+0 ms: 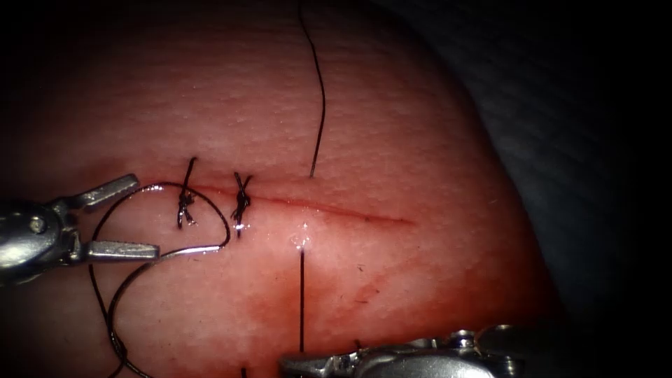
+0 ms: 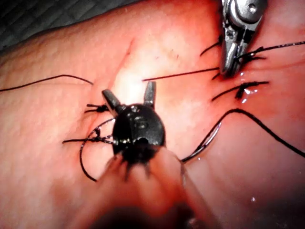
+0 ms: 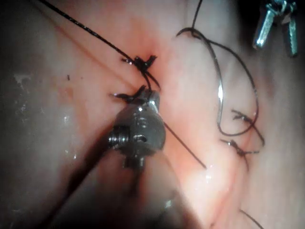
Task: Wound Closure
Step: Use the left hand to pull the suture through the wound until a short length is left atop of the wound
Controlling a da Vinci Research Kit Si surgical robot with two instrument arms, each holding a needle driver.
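A dark grey ribbed cloth [image 1: 560,105] lies in shadow behind, the surroundings fading to black

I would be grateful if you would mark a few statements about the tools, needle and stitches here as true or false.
1. The left tool has open jaws and holds nothing. True.
2. The needle is buried in the tissue. False: it lies free on the surface, near the left tool.
3. Two knotted stitches cross the cut. True.
4. The right tool holds the needle. False: it appears shut on the thread.
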